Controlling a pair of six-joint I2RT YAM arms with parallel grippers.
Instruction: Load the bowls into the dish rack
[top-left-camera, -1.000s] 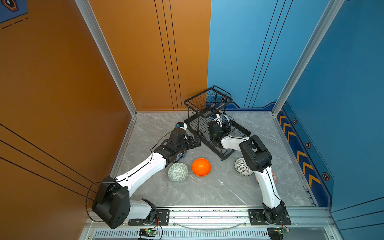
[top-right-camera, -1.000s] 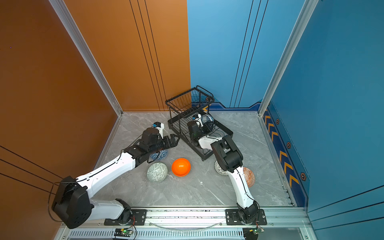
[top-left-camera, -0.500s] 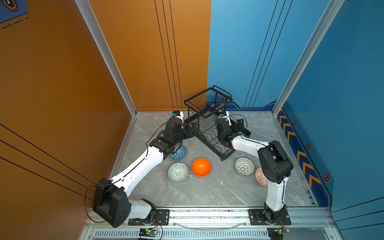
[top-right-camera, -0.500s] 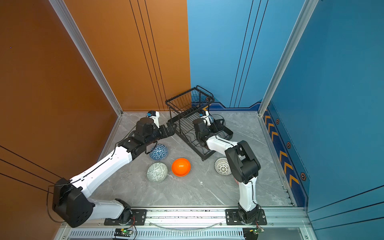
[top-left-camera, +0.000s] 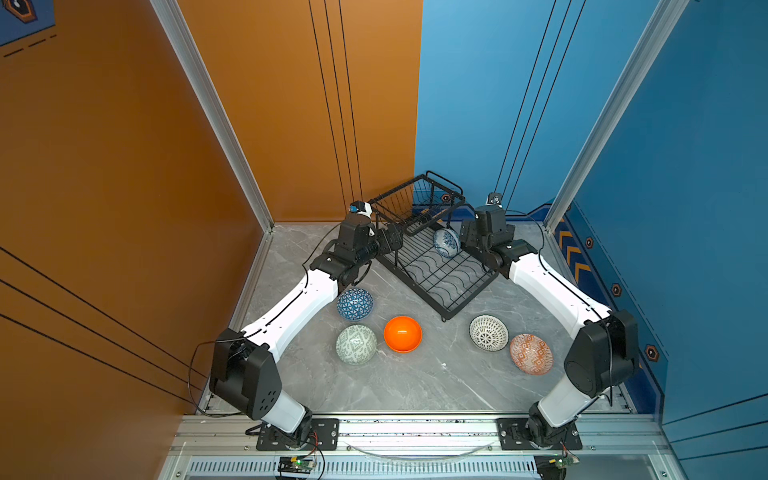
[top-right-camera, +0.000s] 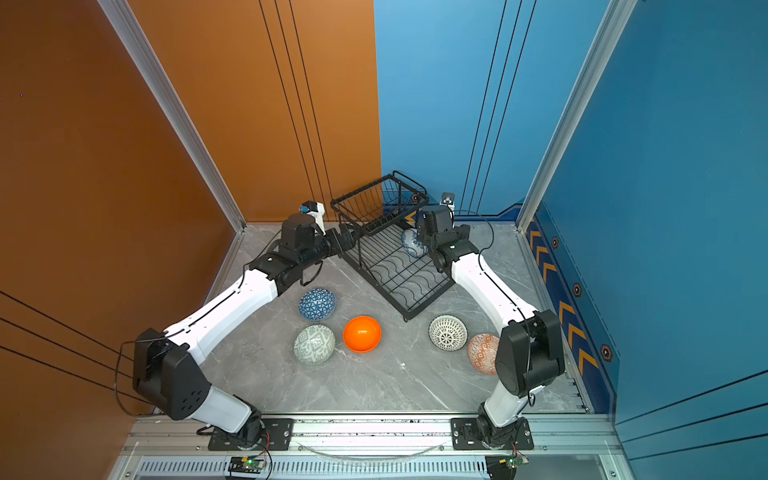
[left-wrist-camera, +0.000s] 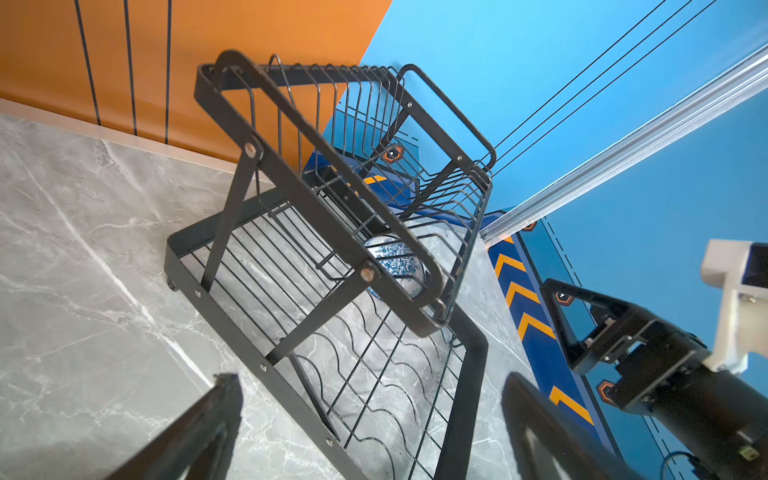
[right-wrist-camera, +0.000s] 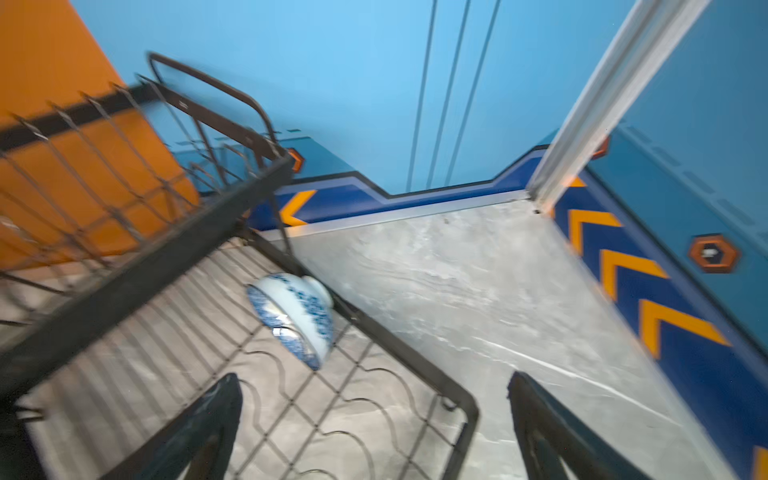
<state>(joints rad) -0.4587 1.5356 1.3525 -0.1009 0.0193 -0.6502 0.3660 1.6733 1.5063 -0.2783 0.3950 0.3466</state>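
One floral bowl (top-left-camera: 446, 243) in dish rack (left-wrist-camera: 465, 399) beside right end effector (right-wrist-camera: 372, 379), jaws apart; left end effector (left-wrist-camera: 370, 378) likewise.

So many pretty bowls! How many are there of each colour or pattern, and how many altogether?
Orange bowl: 1
Blue triangle bowl: 1
Pale green bowl: 1
Black-lattice bowl: 1
Red-orange bowl: 1
Blue floral bowl, in the rack: 1
Total: 6 bowls

White-shelled left arm (top-left-camera: 291, 309), right arm (top-left-camera: 548, 286); black joints (top-left-camera: 257, 386), thin black cables (top-left-camera: 190, 374), screwed base plates (top-left-camera: 324, 432). Black wedge fingers (left-wrist-camera: 199, 432) on left end effector (left-wrist-camera: 370, 377), right end effector (right-wrist-camera: 372, 375).
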